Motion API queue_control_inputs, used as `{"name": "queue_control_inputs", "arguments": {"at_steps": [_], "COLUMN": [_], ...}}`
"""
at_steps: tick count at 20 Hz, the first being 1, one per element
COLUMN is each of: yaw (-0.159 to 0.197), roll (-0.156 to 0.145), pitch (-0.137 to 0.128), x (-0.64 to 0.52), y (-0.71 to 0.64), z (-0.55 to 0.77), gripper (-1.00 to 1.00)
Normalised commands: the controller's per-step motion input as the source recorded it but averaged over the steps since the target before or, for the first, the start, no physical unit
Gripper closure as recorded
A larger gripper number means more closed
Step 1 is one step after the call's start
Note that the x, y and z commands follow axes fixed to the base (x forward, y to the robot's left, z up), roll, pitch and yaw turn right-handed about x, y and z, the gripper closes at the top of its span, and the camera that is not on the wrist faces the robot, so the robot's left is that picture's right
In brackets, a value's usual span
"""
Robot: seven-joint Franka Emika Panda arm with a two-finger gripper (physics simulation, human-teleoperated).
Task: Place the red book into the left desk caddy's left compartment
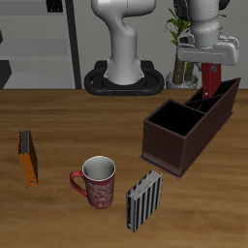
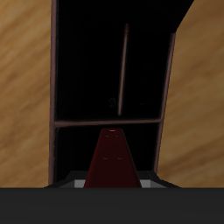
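My gripper point(image 1: 210, 68) is shut on the red book point(image 1: 211, 83) and holds it upright, slightly tilted, over the tall slanted-walled end of the left desk caddy point(image 1: 184, 131). The book's lower edge is at about the rim of the left compartment point(image 1: 222, 98); I cannot tell if it is inside. In the wrist view the red book point(image 2: 112, 159) points down from the gripper point(image 2: 112, 182) into the dark caddy point(image 2: 54, 87), with a cross partition point(image 2: 105, 123) just past its tip.
An orange-brown book point(image 1: 29, 158) stands at the left of the table. A red mug point(image 1: 97, 181) and a black-and-white striped book point(image 1: 145, 200) stand near the front edge. The robot base point(image 1: 124, 77) and a plant point(image 1: 180, 44) are at the back.
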Motion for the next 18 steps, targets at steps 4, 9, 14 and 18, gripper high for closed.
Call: {"name": "queue_control_inputs", "arguments": {"at_steps": [4, 9, 14, 18], "yaw": [-0.004, -0.005, 0.022, 0.004], "roll": [0.017, -0.006, 0.026, 0.066], "pitch": [0.051, 0.025, 0.075, 0.04], "x": [0.08, 0.1, 0.11, 0.07], "y": [0.06, -0.03, 0.11, 0.06], "z": [-0.42, -0.35, -0.5, -0.22], "gripper": [1.0, 1.0, 1.0, 1.0]}}
